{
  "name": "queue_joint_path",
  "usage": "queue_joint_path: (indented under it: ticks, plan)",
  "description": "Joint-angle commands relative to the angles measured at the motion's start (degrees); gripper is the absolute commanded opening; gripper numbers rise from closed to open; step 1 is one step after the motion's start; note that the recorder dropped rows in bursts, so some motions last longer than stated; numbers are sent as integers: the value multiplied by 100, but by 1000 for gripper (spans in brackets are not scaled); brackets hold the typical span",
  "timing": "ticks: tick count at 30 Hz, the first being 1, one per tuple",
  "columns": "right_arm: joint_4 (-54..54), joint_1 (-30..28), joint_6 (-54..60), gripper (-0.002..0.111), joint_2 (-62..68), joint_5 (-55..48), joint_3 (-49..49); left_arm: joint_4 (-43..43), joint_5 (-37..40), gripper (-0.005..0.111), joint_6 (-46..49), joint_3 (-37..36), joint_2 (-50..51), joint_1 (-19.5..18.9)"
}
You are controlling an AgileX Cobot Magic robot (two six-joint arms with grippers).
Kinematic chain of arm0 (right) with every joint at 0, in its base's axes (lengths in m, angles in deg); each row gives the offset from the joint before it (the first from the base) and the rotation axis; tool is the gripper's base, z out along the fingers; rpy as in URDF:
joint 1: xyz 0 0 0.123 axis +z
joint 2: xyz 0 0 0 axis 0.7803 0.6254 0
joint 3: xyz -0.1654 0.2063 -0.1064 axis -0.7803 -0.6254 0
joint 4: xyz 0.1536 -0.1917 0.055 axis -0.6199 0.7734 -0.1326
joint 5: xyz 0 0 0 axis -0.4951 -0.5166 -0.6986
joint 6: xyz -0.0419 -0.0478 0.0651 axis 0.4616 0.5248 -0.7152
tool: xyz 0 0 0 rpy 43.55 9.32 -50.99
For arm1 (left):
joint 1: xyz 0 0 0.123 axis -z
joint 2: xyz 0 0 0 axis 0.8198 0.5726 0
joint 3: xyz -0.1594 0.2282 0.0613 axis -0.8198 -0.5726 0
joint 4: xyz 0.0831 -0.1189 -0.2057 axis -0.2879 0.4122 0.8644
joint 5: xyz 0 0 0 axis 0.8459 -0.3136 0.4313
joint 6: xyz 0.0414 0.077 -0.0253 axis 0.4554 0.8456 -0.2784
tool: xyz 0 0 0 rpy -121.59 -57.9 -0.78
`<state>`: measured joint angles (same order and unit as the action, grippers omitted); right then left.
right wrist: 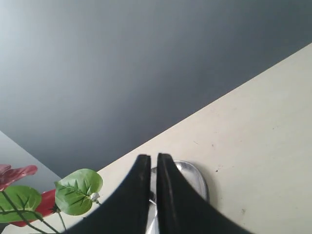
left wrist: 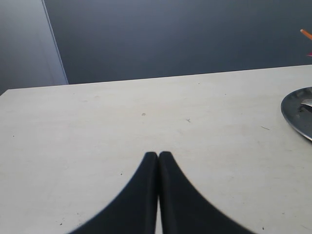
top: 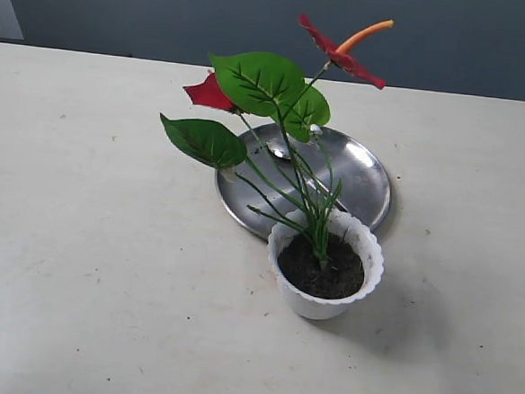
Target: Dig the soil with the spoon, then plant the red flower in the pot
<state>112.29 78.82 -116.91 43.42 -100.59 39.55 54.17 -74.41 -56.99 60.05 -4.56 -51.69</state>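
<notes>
Already the red flower (top: 279,90) stands upright in the pot (top: 326,266), its thin stems sunk into the soil (top: 325,272), so by my reading both the digging and the planting are done. The pot sits on the pale tabletop (top: 79,238), just in front of a round steel plate (top: 363,177) and touching or slightly overlapping its near edge. On that plate, half hidden behind the leaves, lies what appears to be the spoon (top: 282,151); only a small shiny part of it shows.

Neither arm appears in the exterior view. The left gripper (left wrist: 158,155) has its fingertips pressed together with nothing between them, hovering over bare tabletop with the plate's rim off at the frame edge. The right gripper (right wrist: 150,158) is nearly closed, a thin slit between its fingers, holding nothing, with the plate and a leaf beyond it.

Little seems left to do: at most a check that the flower stands firm, and keeping both arms clear of the stems
</notes>
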Motion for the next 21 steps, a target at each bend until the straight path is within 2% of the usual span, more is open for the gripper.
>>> queue_joint_path:
  ticks: [1, 7, 12, 15, 21]
  plan:
    - [1, -11, 27, 6, -29, -68, -18, 9, -54, 1, -15, 13, -7, -38]
    - [12, -11, 344, 6, -29, -124, -18, 9, -54, 1, -15, 13, -7, -38]
    - [-37, -141, 790, 6, -381, 371, -75, 9, -54, 1, -26, 13, -7, -38]
    - [-37, -702, 975, 6, -773, 1187, -282, 9, -54, 1, -26, 13, -7, -38]
    - [-139, -2495, 975, 6, -1371, 2866, -660, 9, -54, 1, -14, 13, -7, -38]
